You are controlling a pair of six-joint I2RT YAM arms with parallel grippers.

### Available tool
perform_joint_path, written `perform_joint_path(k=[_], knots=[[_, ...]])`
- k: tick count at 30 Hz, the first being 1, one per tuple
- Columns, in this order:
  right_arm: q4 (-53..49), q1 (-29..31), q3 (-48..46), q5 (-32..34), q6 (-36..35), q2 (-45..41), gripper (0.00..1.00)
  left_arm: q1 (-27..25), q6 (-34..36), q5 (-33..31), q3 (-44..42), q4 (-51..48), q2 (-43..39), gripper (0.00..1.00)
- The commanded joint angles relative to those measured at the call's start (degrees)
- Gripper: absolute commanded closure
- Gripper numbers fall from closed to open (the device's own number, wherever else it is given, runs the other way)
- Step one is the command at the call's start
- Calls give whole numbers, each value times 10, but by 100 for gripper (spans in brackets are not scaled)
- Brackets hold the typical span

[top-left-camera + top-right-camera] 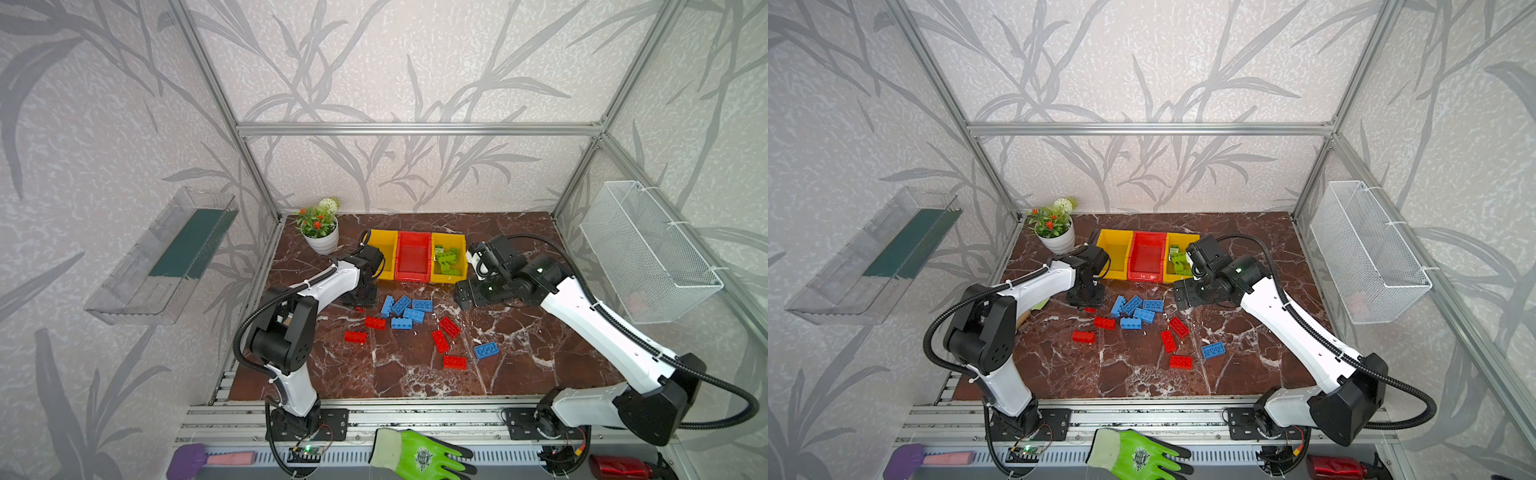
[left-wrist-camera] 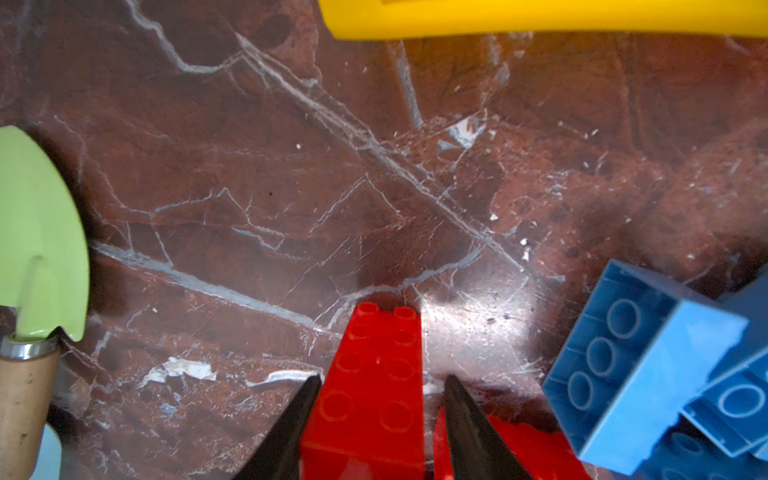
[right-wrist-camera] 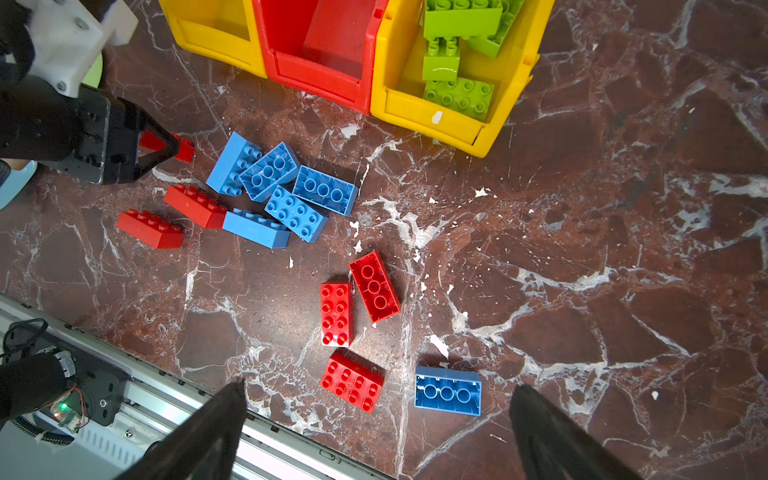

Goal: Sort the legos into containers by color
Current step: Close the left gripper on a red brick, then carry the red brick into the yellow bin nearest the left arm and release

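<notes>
Three joined containers stand at the back: an empty yellow one [image 1: 384,247], an empty red one [image 1: 412,257] and a yellow one [image 3: 419,106] holding several green legos [image 1: 448,259]. Blue legos [image 1: 405,309] lie heaped on the marble, with one blue lego [image 1: 486,350] apart. Red legos [image 1: 439,341] are scattered around them. My left gripper [image 2: 382,380] is down at the table, its jaws narrowed around a red lego [image 2: 378,374]. One finger [image 2: 305,399] touches it and a thin gap shows at the other. My right gripper [image 3: 380,386] hovers wide open with nothing in it.
A lime trowel [image 2: 37,232] with a wooden handle lies close beside my left gripper. A potted plant [image 1: 320,230] stands left of the containers. A wire basket [image 1: 648,249] and a clear tray [image 1: 166,253] hang on the side walls. A green glove [image 1: 419,455] lies on the front rail.
</notes>
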Motion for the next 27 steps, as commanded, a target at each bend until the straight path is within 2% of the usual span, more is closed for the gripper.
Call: perform_joint_path(k=[1,6,13,19,27], knots=[[-13,3,5,7,-2,-9,1,3,3,1,8,0,10,60],[-14,3,1,9,1,-13,1,3,-2,2,9,0,17,78],[-10,2,-13,7,9,-20,1,3,-12,0,66,-30,16,79],[4,2,-31,9,19,-38,1,3,-5,0,192,-77,47,79],[-5,1,-28,29,20,-41,1,3,7,-4,394,-127,174,79]])
